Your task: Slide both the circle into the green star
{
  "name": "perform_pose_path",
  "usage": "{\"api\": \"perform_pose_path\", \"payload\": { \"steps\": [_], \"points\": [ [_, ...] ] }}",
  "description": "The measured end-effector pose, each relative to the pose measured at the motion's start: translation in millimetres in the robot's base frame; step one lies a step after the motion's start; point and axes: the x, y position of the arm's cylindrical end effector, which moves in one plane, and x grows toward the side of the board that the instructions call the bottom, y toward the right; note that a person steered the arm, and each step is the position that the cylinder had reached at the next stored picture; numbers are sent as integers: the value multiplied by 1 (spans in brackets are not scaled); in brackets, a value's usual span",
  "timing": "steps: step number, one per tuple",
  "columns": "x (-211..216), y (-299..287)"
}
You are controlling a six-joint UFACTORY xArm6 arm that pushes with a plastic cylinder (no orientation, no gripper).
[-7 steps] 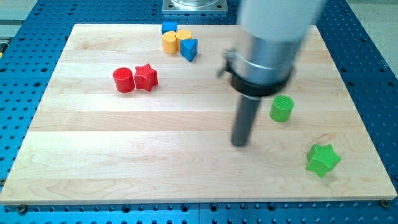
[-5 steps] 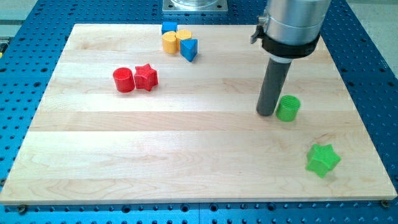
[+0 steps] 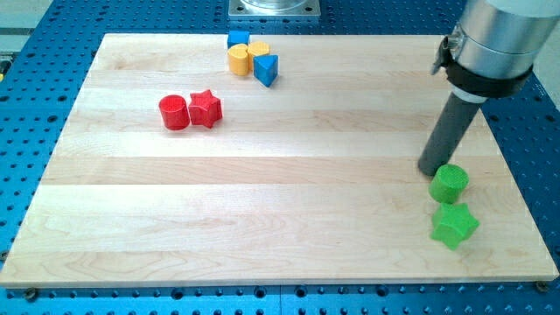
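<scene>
my tip (image 3: 430, 170) sits at the upper-left edge of the green circle (image 3: 449, 183), bare rod, no fingers | circle just above the green star (image 3: 454, 224), small gap | risk: off-centre push rolls circle right, past the star, toward the board (image 3: 262, 210) edge

The arm (image 3: 494, 39) runs off the frame's top right. At top centre, a grey metal base (image 3: 274, 8) is cropped, and yellow blocks (image 3: 247, 58) partly mask the blue cube (image 3: 237, 39).
</scene>
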Motion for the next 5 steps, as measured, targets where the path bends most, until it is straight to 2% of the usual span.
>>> {"api": "perform_pose_path", "payload": {
  "steps": [1, 3, 4, 5],
  "points": [
    [-2, 23],
    [46, -28],
    [26, -140],
    [21, -295]
  ]
}}
